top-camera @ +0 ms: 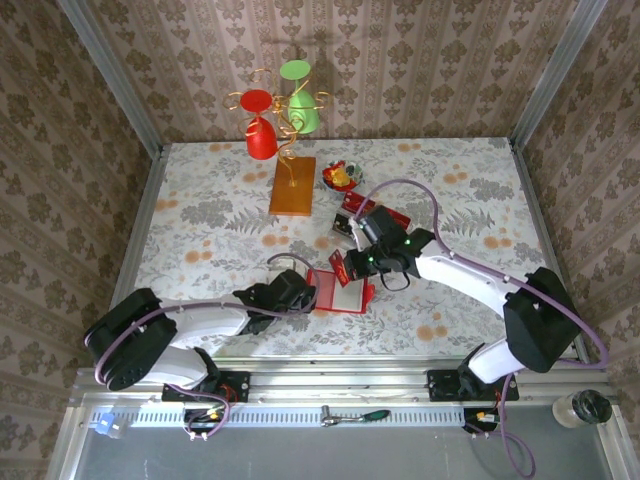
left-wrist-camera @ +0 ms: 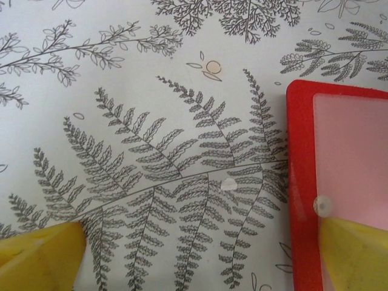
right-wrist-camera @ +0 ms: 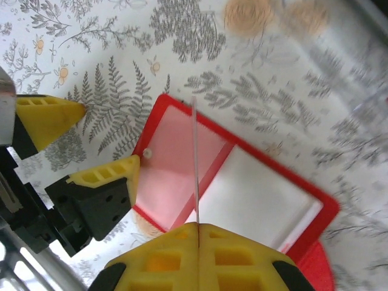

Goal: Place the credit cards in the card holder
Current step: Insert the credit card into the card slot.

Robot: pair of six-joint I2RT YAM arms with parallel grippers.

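Observation:
The card holder (top-camera: 345,292) lies open on the table, red-rimmed with pale inside. My left gripper (top-camera: 303,290) is open at its left edge, and one yellow finger (left-wrist-camera: 357,254) rests on the pale left flap (left-wrist-camera: 351,151). The other finger (left-wrist-camera: 36,254) sits on the tablecloth. My right gripper (top-camera: 346,266) is shut on a credit card (top-camera: 338,267) just above the holder. That card (right-wrist-camera: 196,157) shows edge-on, standing over the holder's middle fold (right-wrist-camera: 236,188), with the jaws (right-wrist-camera: 198,227) pinched on it. More red cards (top-camera: 375,208) lie behind the right arm.
A clear tray (top-camera: 345,230) sits by the spare cards. Behind it are a small bowl (top-camera: 340,178) and an orange-based wire stand (top-camera: 292,185) holding a red and a green cup. Walls close in the table on three sides.

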